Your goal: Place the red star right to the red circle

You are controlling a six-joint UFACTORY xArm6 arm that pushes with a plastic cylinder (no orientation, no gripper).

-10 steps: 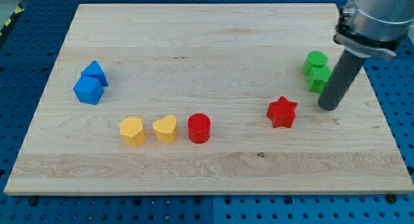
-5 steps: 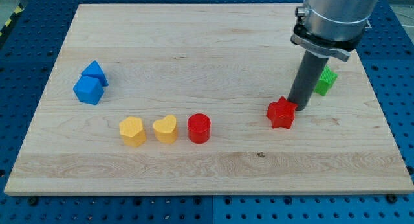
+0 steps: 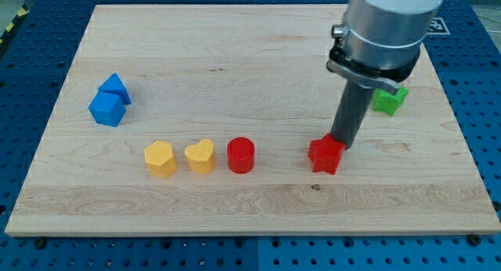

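The red star (image 3: pixel 325 155) lies on the wooden board (image 3: pixel 235 59), at the view's lower middle right. The red circle (image 3: pixel 241 155) stands to its left, with a gap of bare board between them. My tip (image 3: pixel 339 144) touches the star's upper right side. The rod rises from there toward the view's top right into the grey arm body.
A yellow heart (image 3: pixel 200 156) and a yellow hexagon-like block (image 3: pixel 160 159) stand in a row left of the red circle. Two blue blocks (image 3: pixel 109 101) sit at the left. A green block (image 3: pixel 389 99) shows at the right, partly hidden behind the arm.
My tip has moved from the right, beside the green blocks, to the red star and pushed it left and down, closer to the red circle.
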